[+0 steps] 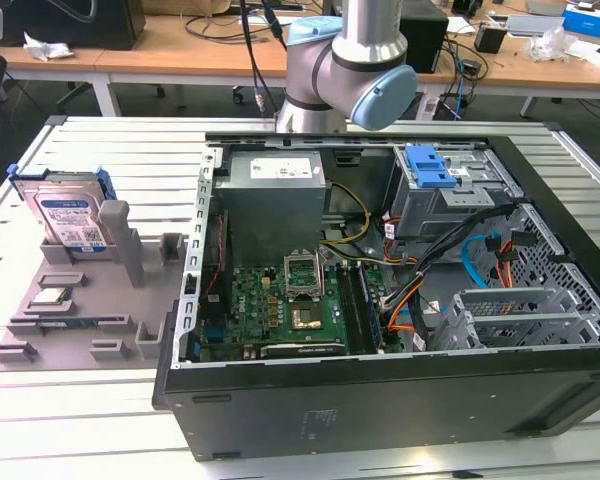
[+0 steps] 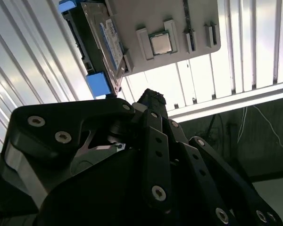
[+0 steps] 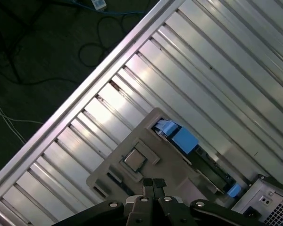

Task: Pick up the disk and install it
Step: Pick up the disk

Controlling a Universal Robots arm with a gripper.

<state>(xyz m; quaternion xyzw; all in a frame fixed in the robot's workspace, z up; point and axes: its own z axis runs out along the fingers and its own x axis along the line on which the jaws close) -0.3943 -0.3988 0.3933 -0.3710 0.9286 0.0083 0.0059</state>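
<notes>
Presently, disk [image 1: 70,215]: stands on edge in a slot of the grey holder [image 1: 90,325] at the exterior view's left, label showing, blue rails framing it. It is not grasped and not installed.
Claw [image 3: 154,182]: clenched on nothing, the fingertips drawn together in the first wrist view. It hangs above the holder, apart from the disk.
Grey holder: lies flat on the slatted tabletop [image 1: 110,150], just beside the open computer case [image 1: 380,400]. Whether it is fastened down cannot be told.
Chip [image 1: 48,296]: small silver square seated in a recess of the holder, near the disk but not touching it.
Drive cage [image 1: 450,200]: grey metal with a blue latch, inside the case toward the exterior view's right, with cables [image 1: 450,245] running just beside it.
Task standing: judged to be at the start, with the pickup not yet made.
Risk, grasp: a clenched claw would strike the disk's upper edge instead of straddling it. The cause would be a descent with the fingers unopened.
Risk, wrong part: the chip sits close by, so a misplaced approach could land on it.
Risk, holder: an off-axis pull could jam the rails in the slot and drag the holder along.
Risk, installation: the cables beside the cage could snag the rails or block entry.
</notes>
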